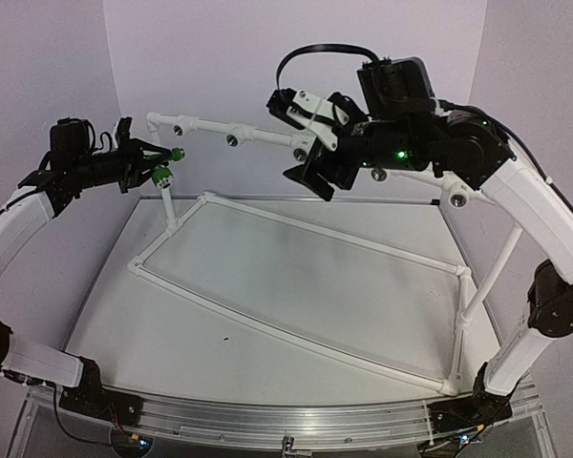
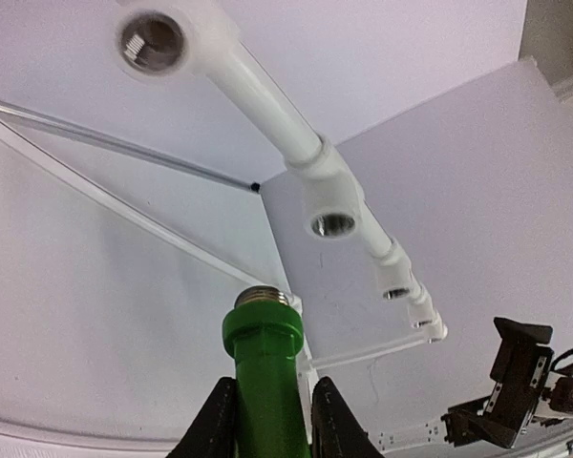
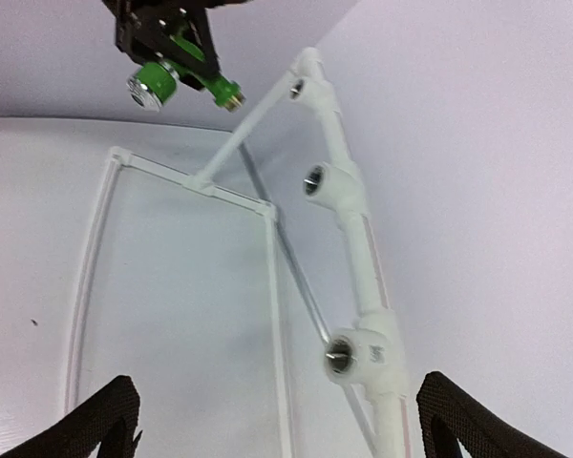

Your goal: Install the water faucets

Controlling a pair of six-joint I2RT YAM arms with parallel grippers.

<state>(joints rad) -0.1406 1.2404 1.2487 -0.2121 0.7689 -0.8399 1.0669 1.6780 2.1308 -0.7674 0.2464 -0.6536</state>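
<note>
Open air between the faucet [image 2: 264, 363] tip and the upper pipe rail [image 2: 267, 105], a straight run to the end tee fittings [image 2: 153, 43]. Right gripper [image 1: 304, 143] hangs wide open close in front of the rail mid-span, crowding the middle tee [image 3: 363, 355]. Upright post [image 1: 169, 205] stands close under the left gripper [image 1: 153, 160]; there is open room over the table [image 1: 296, 286] inside the base frame [image 1: 334, 234].

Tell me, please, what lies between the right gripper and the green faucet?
The white pipe with its sockets runs from the right gripper to the faucet; the top view shows it.
</note>
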